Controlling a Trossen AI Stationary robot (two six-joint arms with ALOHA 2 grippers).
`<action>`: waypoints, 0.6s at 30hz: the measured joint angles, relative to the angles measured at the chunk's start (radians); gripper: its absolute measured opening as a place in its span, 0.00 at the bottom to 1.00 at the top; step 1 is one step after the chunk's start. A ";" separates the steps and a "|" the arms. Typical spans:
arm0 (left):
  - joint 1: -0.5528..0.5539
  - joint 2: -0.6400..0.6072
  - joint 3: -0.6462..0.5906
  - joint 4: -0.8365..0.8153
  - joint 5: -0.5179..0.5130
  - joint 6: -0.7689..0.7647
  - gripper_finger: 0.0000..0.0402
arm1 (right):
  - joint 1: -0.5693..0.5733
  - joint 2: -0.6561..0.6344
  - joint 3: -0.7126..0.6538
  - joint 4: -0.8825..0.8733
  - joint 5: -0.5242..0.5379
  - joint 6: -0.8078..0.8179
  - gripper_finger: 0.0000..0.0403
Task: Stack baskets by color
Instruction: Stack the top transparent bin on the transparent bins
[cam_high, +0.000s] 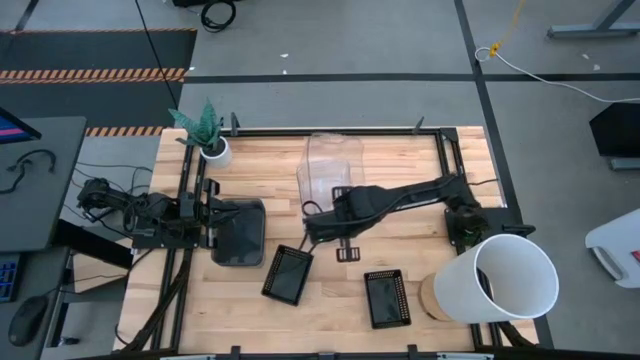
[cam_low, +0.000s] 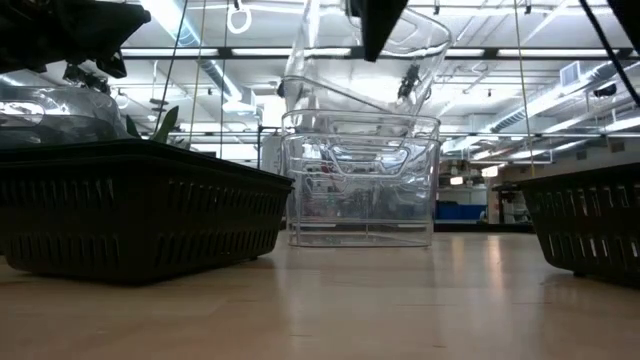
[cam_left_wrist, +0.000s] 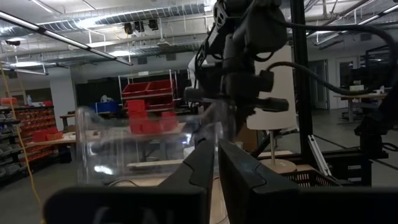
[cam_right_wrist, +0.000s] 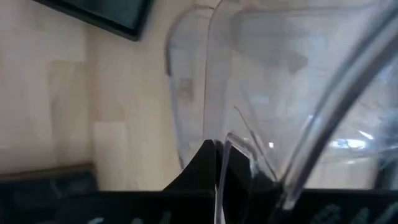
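While right fingers (cam_right_wrist: 217, 155) pinch a clear basket (cam_high: 330, 165), left fingers (cam_left_wrist: 214, 165) nearly closed, empty, wooden table (cam_high: 330, 310), industrial hall.

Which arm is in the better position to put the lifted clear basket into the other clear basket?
Right. The right gripper already pinches the clear basket's rim above the other clear basket; the left gripper sits off by the grey basket.

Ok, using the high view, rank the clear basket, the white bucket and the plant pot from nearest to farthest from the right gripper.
1. Clear basket: right gripper is shut on its rim, mid-table.
2. Plant pot: back left corner of the table.
3. White bucket: front right corner, standing upright.
The pot and bucket are fairly close; the bucket looks farther.
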 joint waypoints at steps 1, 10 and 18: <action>0.000 0.000 0.000 0.000 0.000 0.000 0.08 | -0.001 0.015 0.017 0.000 -0.015 -0.006 0.01; 0.000 0.000 0.000 0.000 0.000 0.000 0.09 | -0.002 0.062 0.030 -0.005 -0.057 -0.012 0.01; 0.000 0.000 0.000 -0.007 0.000 0.000 0.07 | -0.006 0.060 -0.053 0.003 -0.077 0.012 0.01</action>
